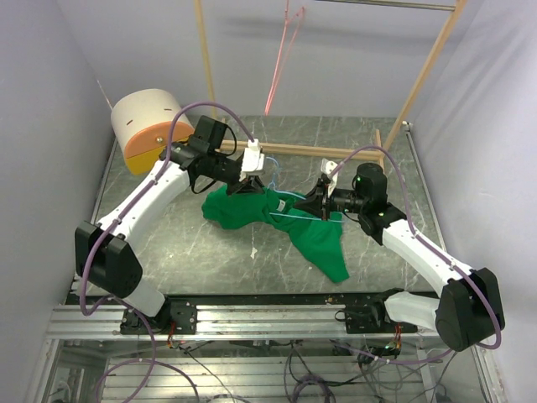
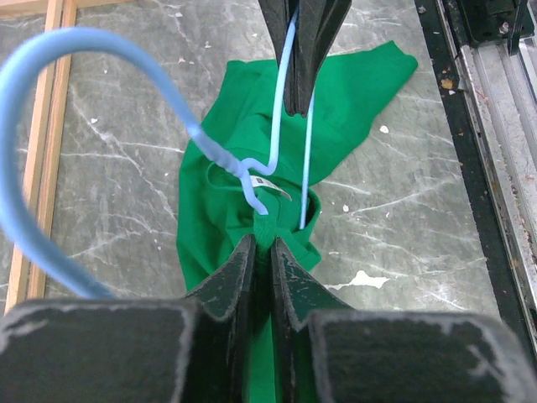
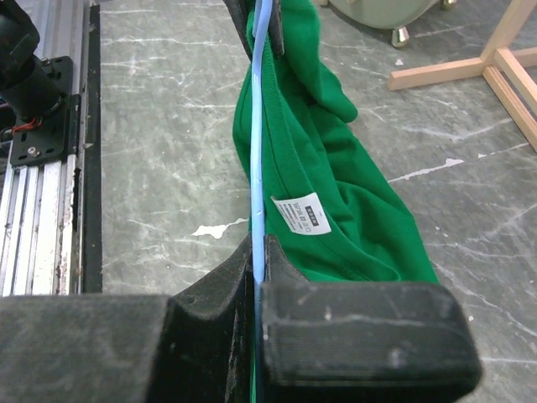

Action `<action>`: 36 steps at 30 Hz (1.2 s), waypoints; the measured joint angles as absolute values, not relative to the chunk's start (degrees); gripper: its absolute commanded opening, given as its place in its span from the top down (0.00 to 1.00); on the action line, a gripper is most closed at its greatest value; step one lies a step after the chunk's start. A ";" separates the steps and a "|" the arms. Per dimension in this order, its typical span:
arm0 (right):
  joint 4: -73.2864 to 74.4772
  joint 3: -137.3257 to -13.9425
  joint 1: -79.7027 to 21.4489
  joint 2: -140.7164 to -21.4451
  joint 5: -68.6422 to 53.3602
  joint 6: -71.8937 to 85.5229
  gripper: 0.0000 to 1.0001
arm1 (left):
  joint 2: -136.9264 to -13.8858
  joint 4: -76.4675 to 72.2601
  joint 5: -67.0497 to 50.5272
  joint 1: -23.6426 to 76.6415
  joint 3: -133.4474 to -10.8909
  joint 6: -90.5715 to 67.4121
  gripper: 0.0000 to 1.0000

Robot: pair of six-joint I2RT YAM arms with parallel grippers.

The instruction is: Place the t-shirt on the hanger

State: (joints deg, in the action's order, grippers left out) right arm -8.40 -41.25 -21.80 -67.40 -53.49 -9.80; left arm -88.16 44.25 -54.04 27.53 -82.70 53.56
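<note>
R gripper (image 3: 258, 248) clamps blue hanger (image 3: 258, 126); green t-shirt (image 3: 323, 159) bunched.

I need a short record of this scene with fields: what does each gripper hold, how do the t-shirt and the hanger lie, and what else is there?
left gripper: shut on the t-shirt by its neck
right gripper: shut on a wire of the hanger
t-shirt: green, bunched on the table, white label showing
hanger: light blue, its wire runs into the neck opening
behind: pink hanger hanging, wooden rack
</note>
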 measured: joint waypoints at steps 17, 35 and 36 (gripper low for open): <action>-7.09 -41.47 -21.61 -65.98 -49.10 -10.52 0.48 | -90.91 52.49 -49.08 26.15 -88.60 54.04 0.93; -10.09 -51.48 -21.30 -62.57 -42.54 -2.50 0.45 | -87.11 55.83 -45.43 22.26 -90.54 53.43 0.93; -9.69 -53.54 -21.12 -62.72 -40.34 -0.75 0.45 | -87.07 55.83 -45.43 22.26 -90.54 53.32 0.93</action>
State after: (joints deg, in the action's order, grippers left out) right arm -9.69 -53.54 -21.12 -62.72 -40.34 -0.75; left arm -87.07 55.83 -45.43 22.26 -90.54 53.32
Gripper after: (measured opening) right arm 0.552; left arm 0.103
